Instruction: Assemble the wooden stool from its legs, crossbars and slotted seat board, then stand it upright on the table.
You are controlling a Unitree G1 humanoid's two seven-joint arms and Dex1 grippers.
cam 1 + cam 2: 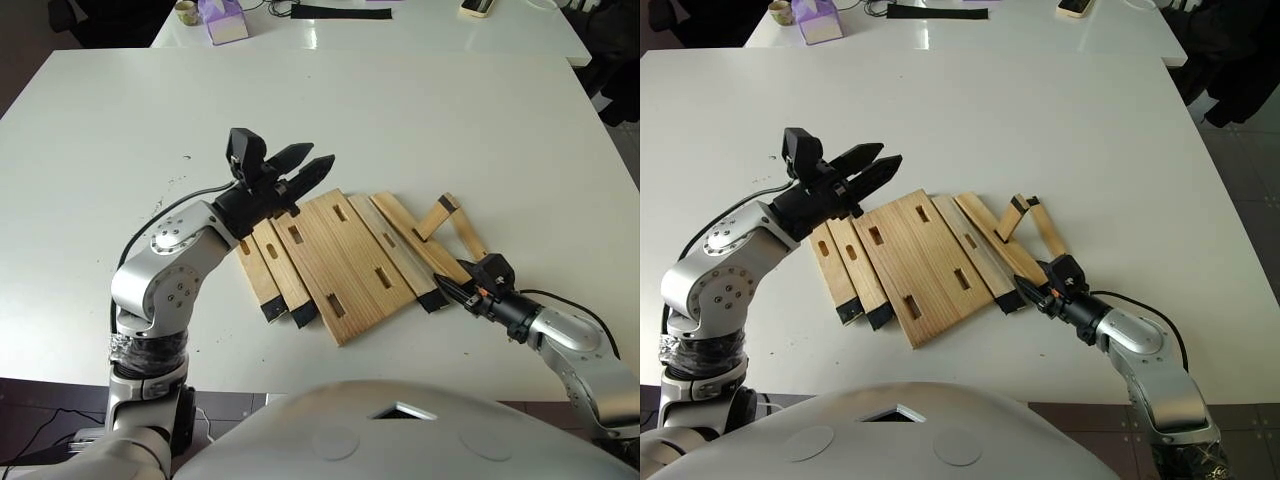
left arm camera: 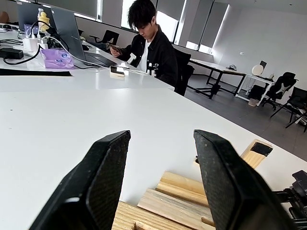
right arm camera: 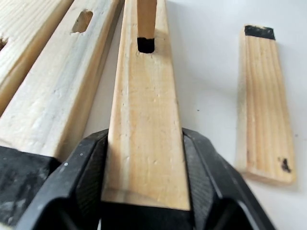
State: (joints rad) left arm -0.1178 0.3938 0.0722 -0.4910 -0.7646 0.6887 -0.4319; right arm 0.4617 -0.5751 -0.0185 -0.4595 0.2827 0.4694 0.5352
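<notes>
The slotted seat board [image 1: 340, 262] lies flat mid-table. Two black-tipped legs [image 1: 275, 268] lie to its left and another leg [image 1: 398, 252] to its right. My left gripper [image 1: 305, 167] hangs open well above the far ends of the left legs, its fingers [image 2: 96, 187] spread with nothing between them. My right gripper [image 1: 1045, 297] is shut on the near end of the rightmost leg [image 3: 144, 110]. A short crossbar [image 1: 434, 218] is stuck in that leg's slot. Beside it on the table lies a loose crossbar [image 3: 264, 105].
The white table [image 1: 120, 130] has free room to the left, to the right and behind the parts. Its front edge runs close under my right arm. A second table behind holds a tissue box [image 1: 225, 22], a cup [image 1: 185, 12] and a black strip [image 1: 340, 12].
</notes>
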